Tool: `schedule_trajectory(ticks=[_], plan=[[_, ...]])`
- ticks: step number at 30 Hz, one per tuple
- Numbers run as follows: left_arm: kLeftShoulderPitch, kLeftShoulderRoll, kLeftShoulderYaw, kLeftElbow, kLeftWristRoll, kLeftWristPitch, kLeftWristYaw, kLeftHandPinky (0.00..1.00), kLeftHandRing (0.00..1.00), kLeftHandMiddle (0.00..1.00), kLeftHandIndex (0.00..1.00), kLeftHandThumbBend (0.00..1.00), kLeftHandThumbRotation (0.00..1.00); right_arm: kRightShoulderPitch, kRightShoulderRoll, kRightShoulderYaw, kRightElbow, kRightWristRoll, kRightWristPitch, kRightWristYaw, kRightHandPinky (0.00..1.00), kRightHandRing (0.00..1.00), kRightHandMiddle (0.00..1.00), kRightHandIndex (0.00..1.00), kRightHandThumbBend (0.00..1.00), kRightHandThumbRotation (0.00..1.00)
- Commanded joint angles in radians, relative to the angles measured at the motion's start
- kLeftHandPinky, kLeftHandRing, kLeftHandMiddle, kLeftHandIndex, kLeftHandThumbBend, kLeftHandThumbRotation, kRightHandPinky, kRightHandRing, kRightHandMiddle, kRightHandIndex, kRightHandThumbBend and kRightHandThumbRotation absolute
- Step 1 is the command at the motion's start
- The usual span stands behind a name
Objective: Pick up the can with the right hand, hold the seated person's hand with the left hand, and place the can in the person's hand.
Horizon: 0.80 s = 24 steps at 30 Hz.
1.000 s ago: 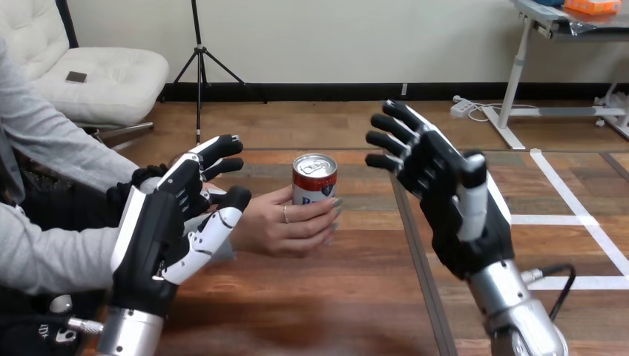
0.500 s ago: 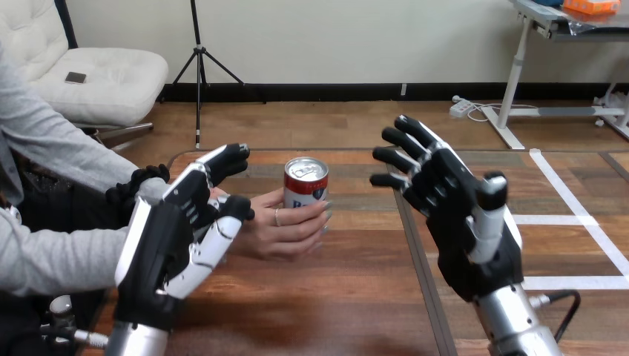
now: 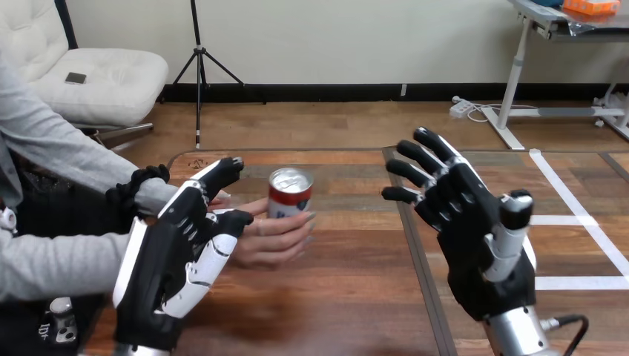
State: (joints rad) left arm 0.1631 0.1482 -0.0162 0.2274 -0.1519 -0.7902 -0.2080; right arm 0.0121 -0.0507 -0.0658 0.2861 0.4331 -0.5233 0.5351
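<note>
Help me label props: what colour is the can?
The can is red and white, silver-topped; head view.

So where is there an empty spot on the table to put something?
The table is bare between the can and the right hand, and nearer the robot between its two arms. The left is crowded: the left hand, the person's hand and the can are bunched together.

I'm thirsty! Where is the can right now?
In the head view the can sits in the person's hand, left of middle, between the left hand and the right hand, which is apart from it.
</note>
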Motion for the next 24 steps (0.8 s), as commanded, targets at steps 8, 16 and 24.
schedule_trajectory(ticks=[8,16,24], plan=[[0.019,-0.065,-0.017,-0.120,0.008,-0.010,0.013,0.63,0.84,0.82,0.75,0.30,0.51,0.001,0.023,-0.024,-0.041,0.001,-0.020,-0.004,0.72,0.83,0.85,0.85,1.00,1.00],[0.022,-0.067,-0.020,-0.111,-0.005,0.006,-0.008,0.70,0.85,0.83,0.76,0.30,0.48,0.005,0.018,-0.027,-0.021,-0.032,-0.040,-0.009,0.73,0.83,0.85,0.84,1.00,1.00],[0.016,-0.078,-0.017,-0.098,-0.021,0.025,-0.019,0.71,0.85,0.83,0.77,0.34,0.49,-0.001,0.021,-0.029,-0.015,-0.046,-0.053,-0.011,0.73,0.81,0.83,0.84,1.00,1.00]])
